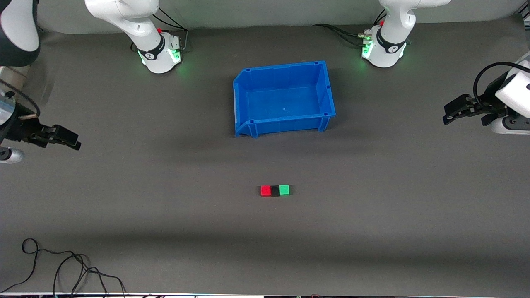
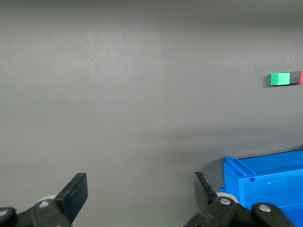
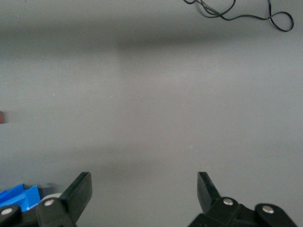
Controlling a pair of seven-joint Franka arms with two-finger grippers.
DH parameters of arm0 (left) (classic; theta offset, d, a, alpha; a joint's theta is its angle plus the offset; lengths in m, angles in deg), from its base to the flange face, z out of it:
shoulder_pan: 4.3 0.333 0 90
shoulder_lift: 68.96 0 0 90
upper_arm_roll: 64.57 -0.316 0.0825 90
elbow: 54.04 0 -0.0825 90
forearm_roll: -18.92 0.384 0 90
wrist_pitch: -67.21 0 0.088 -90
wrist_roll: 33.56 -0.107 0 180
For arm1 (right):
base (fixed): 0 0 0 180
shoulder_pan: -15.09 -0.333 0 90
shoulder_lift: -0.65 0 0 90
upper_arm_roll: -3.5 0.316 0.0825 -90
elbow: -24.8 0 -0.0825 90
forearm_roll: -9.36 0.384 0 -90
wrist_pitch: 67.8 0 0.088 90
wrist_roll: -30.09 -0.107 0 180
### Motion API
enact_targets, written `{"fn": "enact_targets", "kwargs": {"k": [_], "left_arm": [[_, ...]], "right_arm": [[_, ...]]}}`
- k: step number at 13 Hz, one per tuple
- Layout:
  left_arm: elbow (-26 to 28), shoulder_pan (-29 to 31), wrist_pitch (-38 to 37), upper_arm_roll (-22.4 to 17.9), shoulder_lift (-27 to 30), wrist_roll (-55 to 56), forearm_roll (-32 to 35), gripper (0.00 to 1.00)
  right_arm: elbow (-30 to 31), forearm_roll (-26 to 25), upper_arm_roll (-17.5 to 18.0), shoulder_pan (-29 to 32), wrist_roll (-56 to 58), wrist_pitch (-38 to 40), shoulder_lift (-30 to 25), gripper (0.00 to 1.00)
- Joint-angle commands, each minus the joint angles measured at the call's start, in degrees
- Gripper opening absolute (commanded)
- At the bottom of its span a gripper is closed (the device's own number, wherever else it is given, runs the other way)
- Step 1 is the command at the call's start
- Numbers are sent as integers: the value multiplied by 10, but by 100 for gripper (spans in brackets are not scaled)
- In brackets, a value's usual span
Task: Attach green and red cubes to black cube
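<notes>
The red cube (image 1: 265, 190), black cube (image 1: 275, 190) and green cube (image 1: 284, 190) lie in one touching row on the grey mat, black in the middle, nearer to the front camera than the blue bin. The green cube (image 2: 280, 79) and black cube (image 2: 295, 77) also show in the left wrist view. A sliver of the red cube (image 3: 1, 117) shows in the right wrist view. My left gripper (image 1: 448, 114) is open and empty over the left arm's end of the table. My right gripper (image 1: 74, 142) is open and empty over the right arm's end.
An empty blue bin (image 1: 284, 120) stands mid-table, farther from the front camera than the cubes; its corner shows in the left wrist view (image 2: 265, 182). A black cable (image 1: 62, 265) lies on the mat near the front edge at the right arm's end.
</notes>
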Motion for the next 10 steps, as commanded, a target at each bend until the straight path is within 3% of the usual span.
{"fn": "enact_targets", "kwargs": {"k": [1, 4, 5, 10], "left_arm": [[-20, -42, -1, -41, -8, -13, 9, 100], [-22, -39, 1, -43, -9, -35, 10, 100], [-22, -40, 0, -44, -9, -35, 10, 100], [-27, -38, -18, -44, -9, -33, 13, 100]], "right_arm": [[65, -12, -4, -1, 12, -29, -51, 99], [58, -12, -3, 2, 11, 7, -52, 99], [30, -12, -4, 4, 11, 35, -42, 99], [4, -12, -4, 8, 10, 42, -31, 100]]}}
